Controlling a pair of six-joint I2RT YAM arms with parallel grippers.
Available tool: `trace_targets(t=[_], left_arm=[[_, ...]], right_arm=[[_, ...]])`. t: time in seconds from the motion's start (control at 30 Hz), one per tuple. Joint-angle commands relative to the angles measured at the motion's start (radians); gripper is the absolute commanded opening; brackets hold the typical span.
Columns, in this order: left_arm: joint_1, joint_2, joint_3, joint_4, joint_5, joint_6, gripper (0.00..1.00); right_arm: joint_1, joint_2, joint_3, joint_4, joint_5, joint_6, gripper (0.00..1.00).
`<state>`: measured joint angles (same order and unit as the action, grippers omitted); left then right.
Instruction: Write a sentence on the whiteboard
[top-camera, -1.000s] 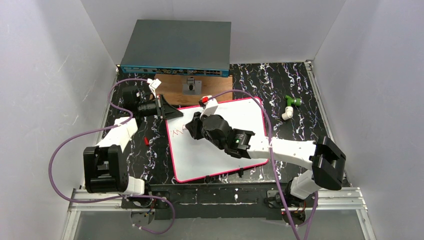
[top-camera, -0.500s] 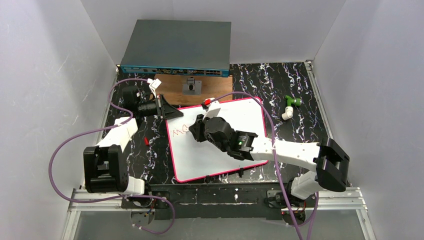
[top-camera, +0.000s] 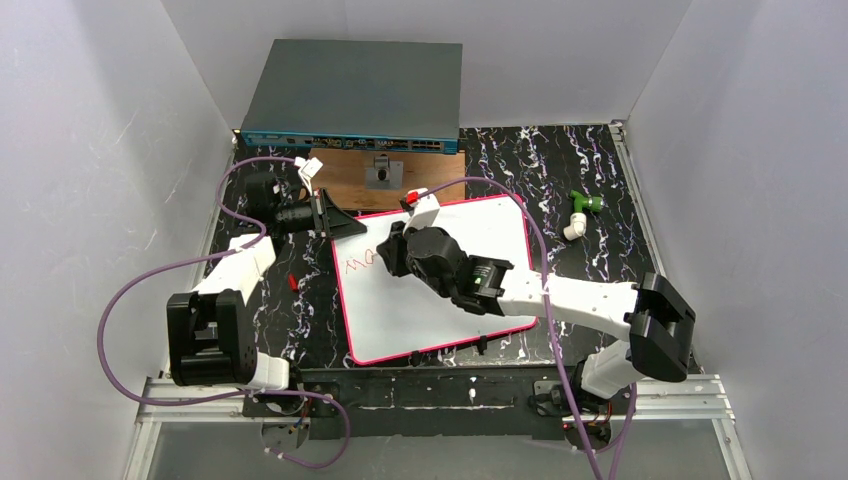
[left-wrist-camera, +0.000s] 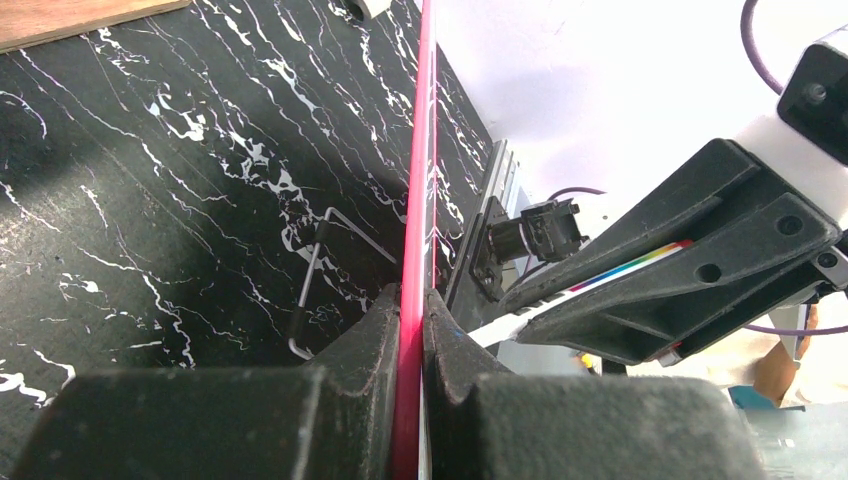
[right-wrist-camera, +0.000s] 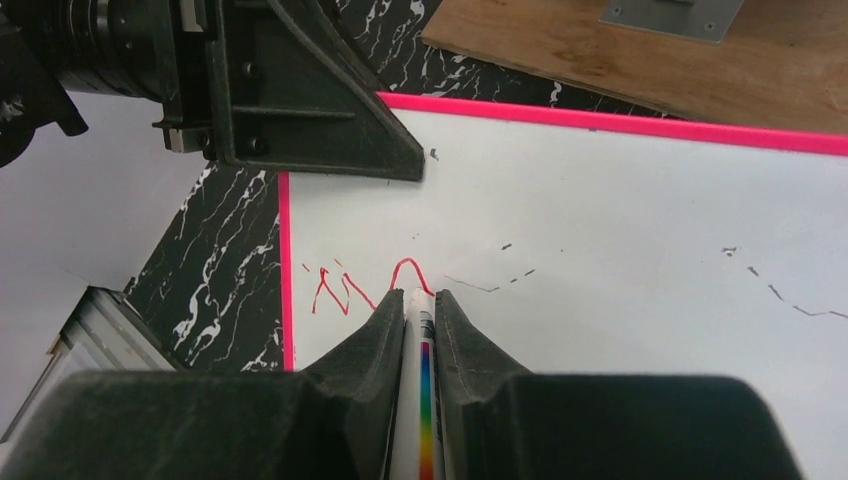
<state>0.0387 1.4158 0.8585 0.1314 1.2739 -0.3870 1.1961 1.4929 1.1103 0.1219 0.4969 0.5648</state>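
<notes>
The whiteboard (top-camera: 400, 315) is held up at a tilt above the black marbled table, pink rim all round. My left gripper (top-camera: 338, 225) is shut on the rim (left-wrist-camera: 415, 200) at the far left corner, its fingers (left-wrist-camera: 385, 320) pinching the pink edge. My right gripper (top-camera: 393, 252) hovers over the board's upper left part, shut on a white marker (right-wrist-camera: 420, 400) with a rainbow stripe. The marker's tip meets the board at the end of the sentence (right-wrist-camera: 360, 285), a short run of red zigzag strokes and a hump, also seen as the sentence (top-camera: 358, 264) from above.
A brown wooden board (top-camera: 385, 175) and a grey box (top-camera: 355, 95) lie behind the whiteboard. A green and white pipe fitting (top-camera: 580, 212) sits at the right. A small red piece (top-camera: 291, 282) lies left of the board. Black clips (top-camera: 480, 345) line its near edge.
The right gripper shifted a little to the right with the marker. The red line has grown by a hump. The left gripper has stayed put on the rim.
</notes>
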Motion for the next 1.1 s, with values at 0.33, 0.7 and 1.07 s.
trace_targets(t=[0.33, 0.7, 1.07], left_arm=[[-0.007, -0.008, 0.008, 0.051, -0.123, 0.087, 0.00], [-0.008, -0.012, 0.008, 0.046, -0.123, 0.091, 0.00], [-0.008, -0.016, 0.008, 0.036, -0.126, 0.098, 0.00]], right_arm=[[-0.016, 0.015, 0.058, 0.002, 0.023, -0.031, 0.01], [-0.014, -0.035, -0.020, -0.014, 0.011, 0.013, 0.01], [-0.002, -0.042, -0.033, -0.035, 0.006, 0.035, 0.01]])
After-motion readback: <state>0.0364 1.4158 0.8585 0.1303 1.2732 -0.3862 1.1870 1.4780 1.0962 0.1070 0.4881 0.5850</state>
